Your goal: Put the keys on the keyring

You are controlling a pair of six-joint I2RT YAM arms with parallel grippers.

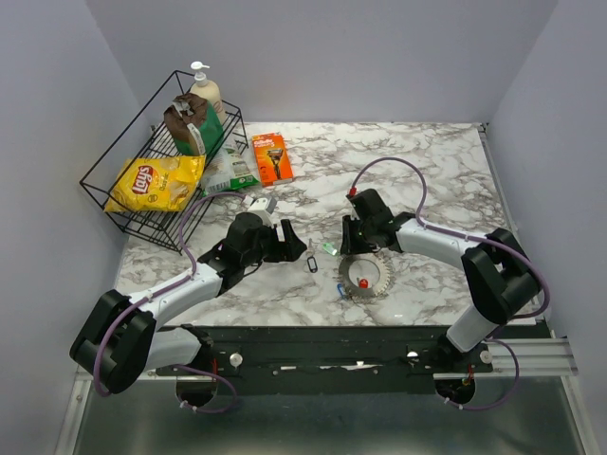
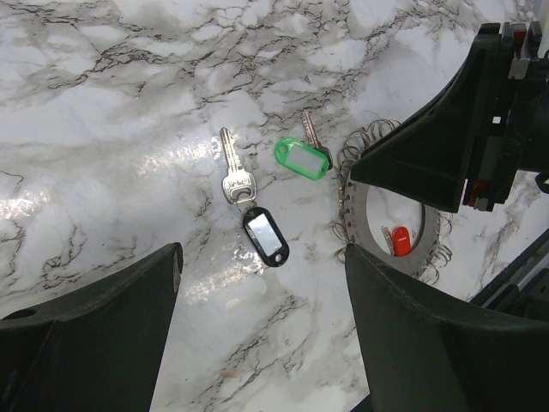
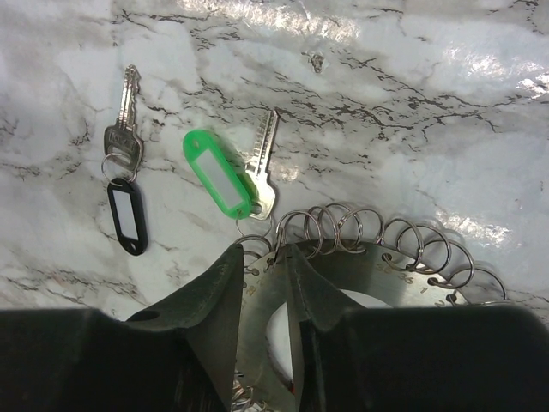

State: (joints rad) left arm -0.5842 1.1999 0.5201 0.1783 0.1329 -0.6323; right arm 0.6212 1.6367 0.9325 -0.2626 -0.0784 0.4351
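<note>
1. Among other things, the marbled desk (image 1: 427,161) carries two loose keys, one keyring and one red tag, with two hands over them.
2. The left hand (image 1: 292,244) is released. Its fingers (image 2: 94,343) are spread wide and hold nothing.
3. The black-tagged key (image 2: 232,176) lies at about 4 o'clock from the left hand in the top view, apart from it. In the left wrist view its long axis runs from 12 to 5 o'clock. The blade tip points to 12 and the black tag (image 2: 266,236) sits at the 5 o'clock end.
4. The green-tagged key (image 3: 264,163) lies at 3 o'clock of the black-tagged key and 9 o'clock of the right hand in the top view. In the right wrist view its blade points to 1 o'clock. The green tag (image 3: 219,176) slants from the key's head toward 10 o'clock. The head lies just beside the keyring's outer loops.
5. The keyring (image 1: 365,277), a flat grey disc edged with wire loops, lies flat at 6 o'clock of the right hand in the top view. The red tag (image 2: 400,240) sits in its central opening.
6. The right hand (image 3: 260,262) is low over the keyring's rim. Its fingers stand narrowly apart with the rim between them. It is not yet clenched on the rim.
</note>
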